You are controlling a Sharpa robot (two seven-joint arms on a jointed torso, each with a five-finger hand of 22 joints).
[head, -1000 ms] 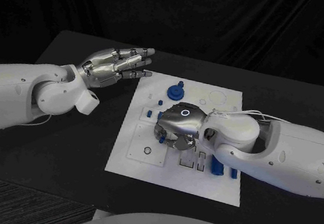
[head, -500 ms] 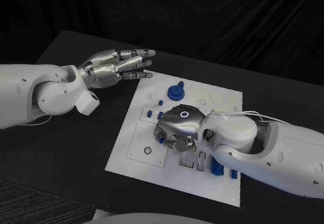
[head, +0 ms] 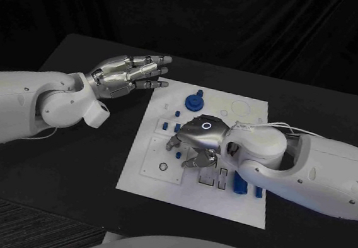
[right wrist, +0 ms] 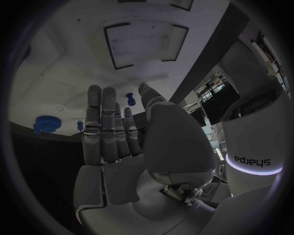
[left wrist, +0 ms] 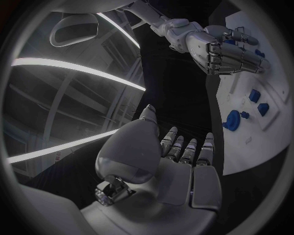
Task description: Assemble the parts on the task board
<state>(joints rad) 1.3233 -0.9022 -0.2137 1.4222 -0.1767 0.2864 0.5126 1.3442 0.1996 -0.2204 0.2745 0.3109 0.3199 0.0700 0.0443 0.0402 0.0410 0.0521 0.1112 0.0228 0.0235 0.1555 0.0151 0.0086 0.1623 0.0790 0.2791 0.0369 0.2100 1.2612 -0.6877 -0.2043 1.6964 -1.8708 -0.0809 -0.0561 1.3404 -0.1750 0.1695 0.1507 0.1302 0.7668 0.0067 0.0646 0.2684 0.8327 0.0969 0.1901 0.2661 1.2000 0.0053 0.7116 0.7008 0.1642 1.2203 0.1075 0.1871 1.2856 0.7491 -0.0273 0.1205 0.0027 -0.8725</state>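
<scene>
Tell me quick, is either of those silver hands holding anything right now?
Left hand: open, fingers spread, holding nothing, beside the task board.
Right hand: open, fingers extended over the board, nothing in it.

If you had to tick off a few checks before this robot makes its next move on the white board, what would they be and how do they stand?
1. Right hand over the task board: ok.
2. Right hand holds a part: no; its fingers are open, with nothing in their grip.
3. Left hand off the board, holding nothing: ok.
4. Round blue part at the far end unobstructed: ok.
5. Board flat on the table: ok.
</scene>
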